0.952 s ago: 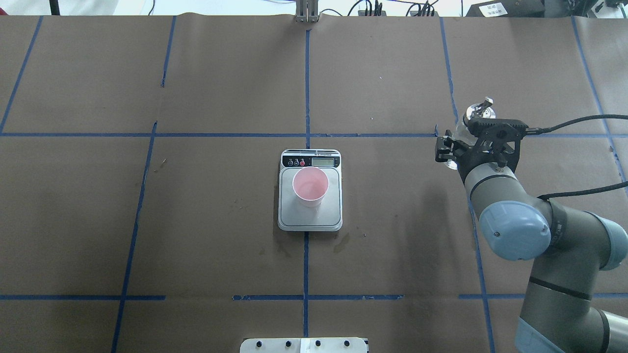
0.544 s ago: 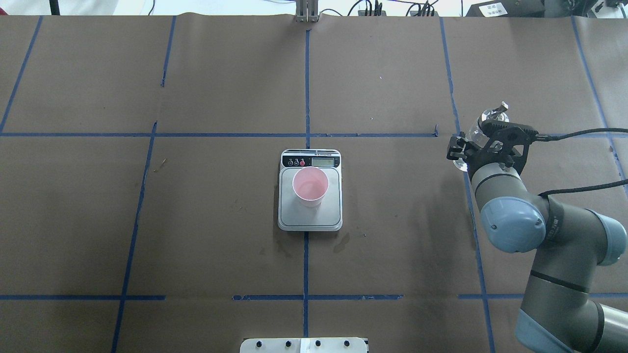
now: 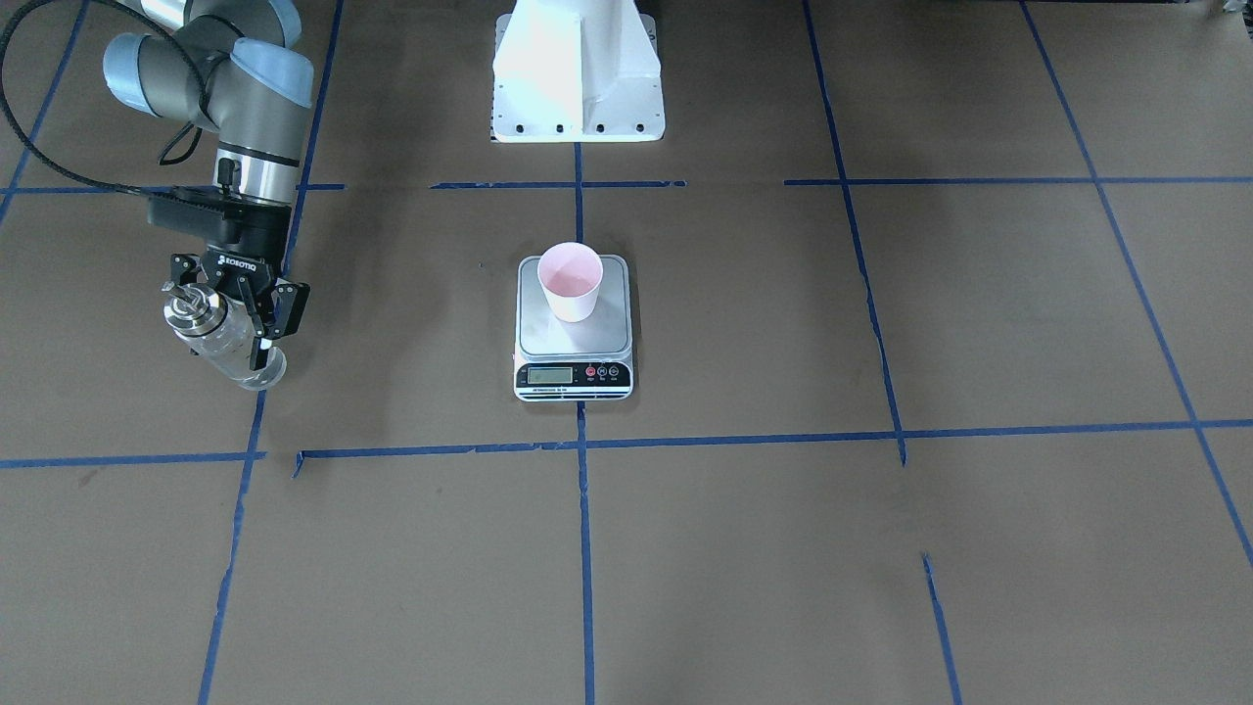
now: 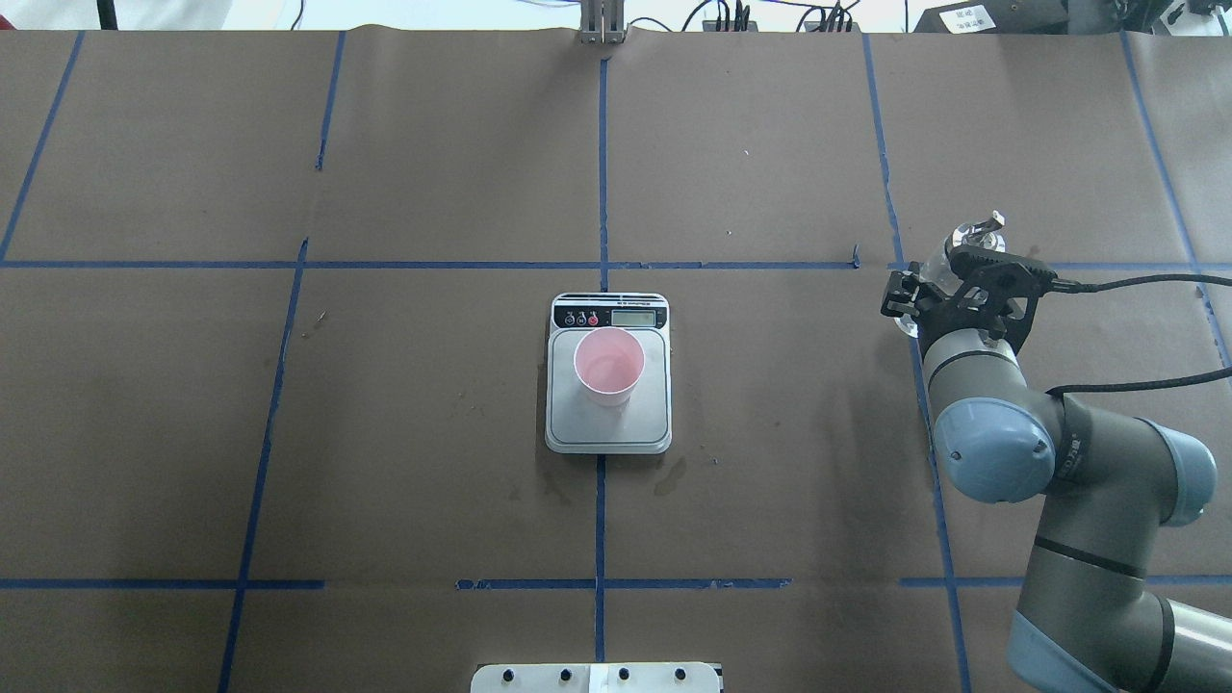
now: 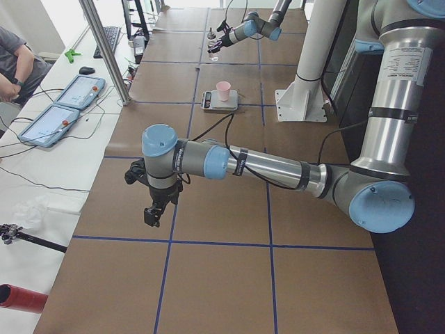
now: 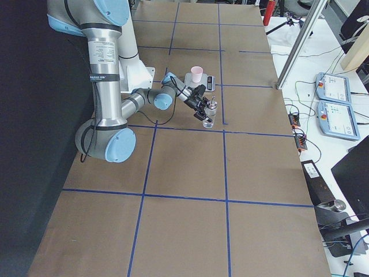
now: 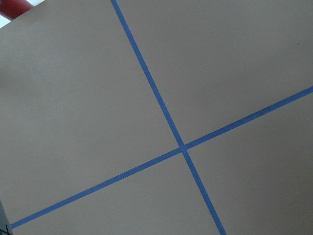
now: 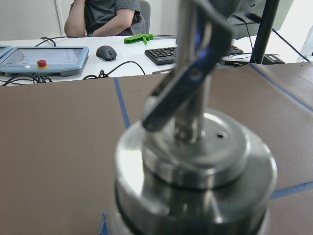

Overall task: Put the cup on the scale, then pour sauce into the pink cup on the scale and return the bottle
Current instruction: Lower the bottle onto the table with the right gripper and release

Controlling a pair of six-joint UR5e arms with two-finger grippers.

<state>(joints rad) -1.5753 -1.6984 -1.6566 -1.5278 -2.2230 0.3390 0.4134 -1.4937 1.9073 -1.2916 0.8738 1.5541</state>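
Note:
The pink cup [image 4: 609, 366] stands upright on the scale [image 4: 608, 430] at the table's middle; it also shows in the front-facing view [image 3: 571, 282] on the scale [image 3: 573, 345]. My right gripper [image 4: 914, 300] is shut on the clear glass bottle [image 4: 970, 239] far right of the scale, holding it about upright, low over the table. The front-facing view shows the bottle [image 3: 217, 338] in the gripper [image 3: 240, 331]. Its silver cap [image 8: 195, 161] fills the right wrist view. My left gripper [image 5: 154, 212] shows only in the exterior left view; I cannot tell its state.
Brown paper with blue tape lines [image 7: 183, 147] covers the table. The white robot base [image 3: 578, 69] stands on the near side of the scale. Tablets, a keyboard and a seated person [image 8: 105, 14] are beyond the table's far edge.
My right arm has carried the bottle farther right, away from the scale, and drawn back a little. The cup and scale have not moved.

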